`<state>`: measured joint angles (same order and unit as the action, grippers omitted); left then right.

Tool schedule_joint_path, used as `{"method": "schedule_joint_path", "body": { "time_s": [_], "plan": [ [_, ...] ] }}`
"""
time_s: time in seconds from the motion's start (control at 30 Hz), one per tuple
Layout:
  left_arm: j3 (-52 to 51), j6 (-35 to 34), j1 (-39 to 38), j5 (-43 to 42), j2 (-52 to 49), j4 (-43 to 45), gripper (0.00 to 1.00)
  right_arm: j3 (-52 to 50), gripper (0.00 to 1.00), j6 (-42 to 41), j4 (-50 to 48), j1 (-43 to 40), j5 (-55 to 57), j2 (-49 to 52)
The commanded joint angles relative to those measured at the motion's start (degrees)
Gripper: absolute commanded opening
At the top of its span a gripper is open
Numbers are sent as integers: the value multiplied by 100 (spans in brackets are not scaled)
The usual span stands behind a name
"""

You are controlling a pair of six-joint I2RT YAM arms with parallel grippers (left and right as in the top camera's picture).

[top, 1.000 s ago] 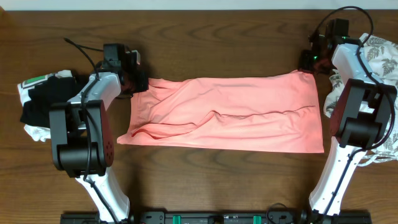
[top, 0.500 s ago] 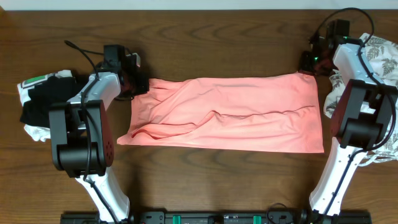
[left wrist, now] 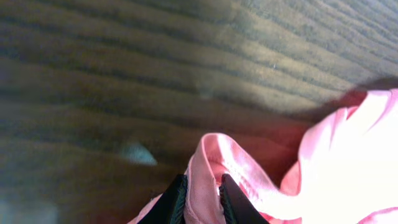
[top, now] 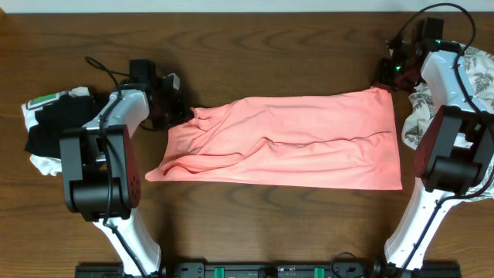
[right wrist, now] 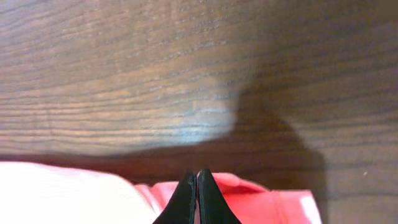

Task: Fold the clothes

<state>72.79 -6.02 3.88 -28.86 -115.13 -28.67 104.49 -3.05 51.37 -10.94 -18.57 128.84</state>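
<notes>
Outboard of your left tool [top: 179,110], the bundle [top: 50,127] lies in a heap, still to be folded. That tool is nearly closed and pinches a corner of the shirt [top: 293,143] between its fingers. From there the shirt runs flat along the surface [top: 270,46] to your right tool [top: 383,83], rumpled at the left tool's end. No sleeves show, so it looks folded once lengthwise — the cross-folds remain. Your right tool is clamped fully together on the opposite corner, with fabric bunched at its tips. Just beyond it, the leaf-print garment [top: 478,73] waits — also unfolded.
</notes>
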Motion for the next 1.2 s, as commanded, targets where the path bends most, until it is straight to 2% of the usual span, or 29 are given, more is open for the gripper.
{"method": "schedule_joint_path", "body": {
  "time_s": [0.0,0.23,0.27,0.63,0.93,1.17],
  "plan": [
    [52,-28,170,-122,387,-133,18,-24,1,-208,151,-94,-297,-181],
    [52,-28,286,-122,656,-262,19,-24,1,-205,695,-114,-334,-181],
    [52,-28,286,-149,656,-262,15,-24,1,-205,750,-116,-337,-184],
    [52,-26,286,-223,656,-280,6,-24,1,-203,931,-186,-640,-186],
    [52,-22,286,-221,656,-234,6,-24,1,-177,999,-468,-1270,-186],
    [52,-11,286,-234,660,-328,6,-24,1,291,1298,-518,-1810,-186]
  ]
}}
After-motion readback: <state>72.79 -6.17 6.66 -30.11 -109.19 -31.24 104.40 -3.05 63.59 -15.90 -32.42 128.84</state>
